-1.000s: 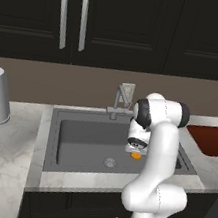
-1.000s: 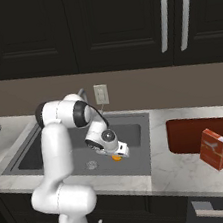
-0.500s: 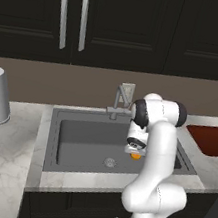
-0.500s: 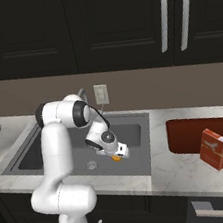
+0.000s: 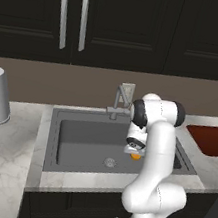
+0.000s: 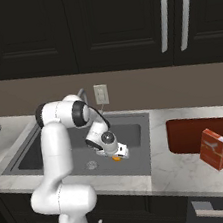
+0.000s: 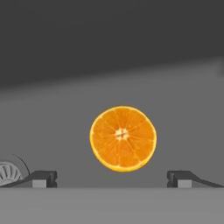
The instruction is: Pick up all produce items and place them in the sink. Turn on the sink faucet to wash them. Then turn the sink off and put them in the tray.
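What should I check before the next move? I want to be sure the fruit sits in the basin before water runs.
1. Orange slice lies on the sink floor: ok.
2. Gripper open, fingers apart from the slice: ok.
3. Slice off the drain: ok.
4. Faucet spout over the basin: ok.
5. Water off: ok.
6. Tray has bare room beside the red box: ok.
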Controlling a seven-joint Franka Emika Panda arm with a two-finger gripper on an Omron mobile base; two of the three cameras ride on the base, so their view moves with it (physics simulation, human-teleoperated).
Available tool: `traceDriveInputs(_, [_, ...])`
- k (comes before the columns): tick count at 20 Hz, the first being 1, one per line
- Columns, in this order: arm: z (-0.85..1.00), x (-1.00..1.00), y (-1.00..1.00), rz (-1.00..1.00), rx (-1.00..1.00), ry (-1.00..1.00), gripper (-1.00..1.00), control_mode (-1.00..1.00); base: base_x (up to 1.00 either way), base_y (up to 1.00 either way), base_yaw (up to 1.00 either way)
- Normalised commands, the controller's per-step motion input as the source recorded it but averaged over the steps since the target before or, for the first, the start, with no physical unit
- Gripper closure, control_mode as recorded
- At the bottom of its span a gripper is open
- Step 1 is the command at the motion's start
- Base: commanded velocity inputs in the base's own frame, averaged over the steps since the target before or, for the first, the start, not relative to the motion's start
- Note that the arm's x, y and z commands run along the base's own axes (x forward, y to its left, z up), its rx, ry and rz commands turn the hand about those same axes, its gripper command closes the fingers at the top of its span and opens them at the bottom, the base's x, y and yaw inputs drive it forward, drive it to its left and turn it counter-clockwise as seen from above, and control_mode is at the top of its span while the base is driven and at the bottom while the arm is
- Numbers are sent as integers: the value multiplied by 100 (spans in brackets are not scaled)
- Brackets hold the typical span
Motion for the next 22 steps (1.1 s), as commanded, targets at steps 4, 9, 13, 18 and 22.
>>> traceDriveInputs(4, [-1, 9, 0, 0, 0, 0, -100, -100, 0, 0, 0])
traceDriveInputs(9, [-6, 8, 0, 0, 0, 0, -100, -100, 0, 0, 0])
traceDriveInputs(13, [-10, 5, 0, 0, 0, 0, -100, -100, 0, 0, 0])
traceDriveInputs(18, [-10, 8, 0, 0, 0, 0, -100, -100, 0, 0, 0])
traceDriveInputs(22, [-8, 10, -2, 0, 0, 0, -100, -100, 0, 0, 0])
